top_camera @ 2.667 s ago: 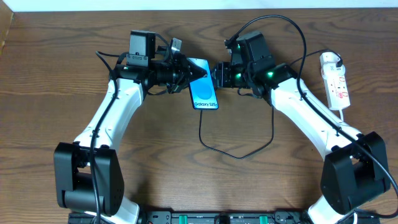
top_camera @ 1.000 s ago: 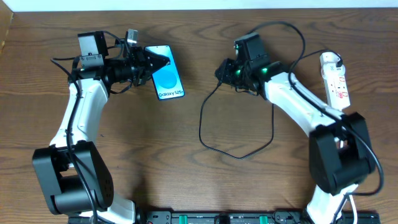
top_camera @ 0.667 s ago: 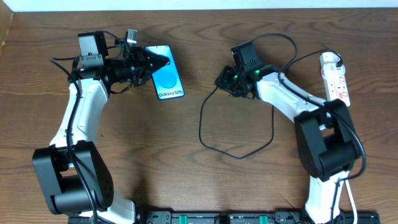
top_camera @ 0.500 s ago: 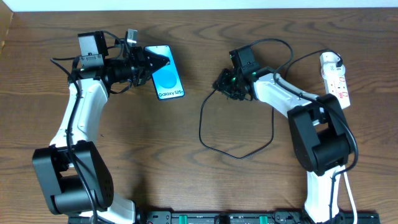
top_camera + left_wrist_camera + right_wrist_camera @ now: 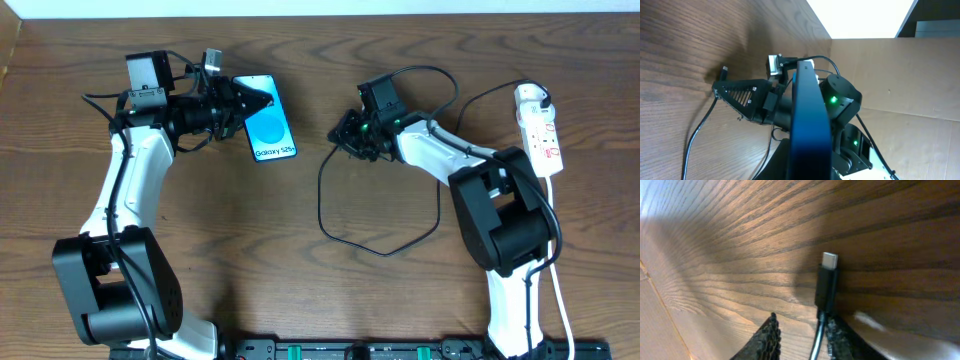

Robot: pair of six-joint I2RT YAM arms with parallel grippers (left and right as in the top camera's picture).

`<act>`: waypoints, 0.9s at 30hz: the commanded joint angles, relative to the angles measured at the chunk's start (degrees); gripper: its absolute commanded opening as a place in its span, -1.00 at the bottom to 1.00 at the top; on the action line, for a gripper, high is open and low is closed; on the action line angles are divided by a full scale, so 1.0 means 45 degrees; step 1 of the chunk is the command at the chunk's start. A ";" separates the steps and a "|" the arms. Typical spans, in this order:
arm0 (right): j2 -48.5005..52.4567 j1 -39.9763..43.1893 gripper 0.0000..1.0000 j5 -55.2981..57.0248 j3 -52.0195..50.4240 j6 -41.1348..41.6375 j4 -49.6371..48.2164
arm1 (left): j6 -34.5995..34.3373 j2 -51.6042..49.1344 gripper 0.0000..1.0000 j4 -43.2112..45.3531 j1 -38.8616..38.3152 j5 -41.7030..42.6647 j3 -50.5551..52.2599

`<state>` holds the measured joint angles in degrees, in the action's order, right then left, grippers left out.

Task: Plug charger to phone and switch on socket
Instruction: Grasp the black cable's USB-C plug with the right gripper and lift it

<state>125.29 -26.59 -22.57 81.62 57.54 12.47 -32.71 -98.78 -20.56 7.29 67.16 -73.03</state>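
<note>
Firmly clenched, the left gripper point(image 5: 252, 101) holds the phone point(image 5: 271, 130) at eleven o'clock; the right gripper point(image 5: 802, 332), jaws apart, straddles the charger point(image 5: 826, 287) near one o'clock.

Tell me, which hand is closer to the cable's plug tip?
Right. The right hand straddles the cable just behind the plug; the left hand holds the phone, far off.

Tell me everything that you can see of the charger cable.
The charger cable is thin, black and looks rubbery. It lies slack on the wooden table in one wide loop. Its free end has a black sleeve and a small silver plug tip, pointing away from the gripper and plugged into nothing. The right gripper straddles the cable just behind the sleeve, with its fingers apart.
</note>
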 commanded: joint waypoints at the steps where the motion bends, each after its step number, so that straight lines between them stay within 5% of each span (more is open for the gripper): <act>1: 0.0928 -0.0078 -0.74 0.0262 -0.0165 -0.0092 0.0209 | 0.0219 0.0078 -0.86 0.0010 0.0005 0.0253 -0.0058; 5: 0.0933 -0.0015 -0.98 0.0267 -0.0165 -0.2118 0.0044 | 0.0219 0.0078 -0.85 0.0010 0.0005 0.0248 -0.0058; 10: 0.0884 0.0291 -0.98 0.0073 -0.0165 -0.3662 0.0112 | 0.0219 0.0078 -0.86 0.0010 0.0010 -0.0364 -0.0058; 20: -0.0180 0.2249 -0.97 -0.6319 -0.0160 -0.7402 -0.0423 | 0.0102 0.0078 -0.86 0.0160 0.0005 -0.0631 -0.0058; 27: -0.3041 0.2890 -0.97 -0.8174 -0.0165 -0.9330 0.1579 | -0.3507 0.0078 -0.86 0.5362 0.0005 0.1729 -0.0063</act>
<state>120.22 -13.91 -50.85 80.71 21.91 18.02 -37.54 -98.94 -4.51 7.29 67.29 -72.55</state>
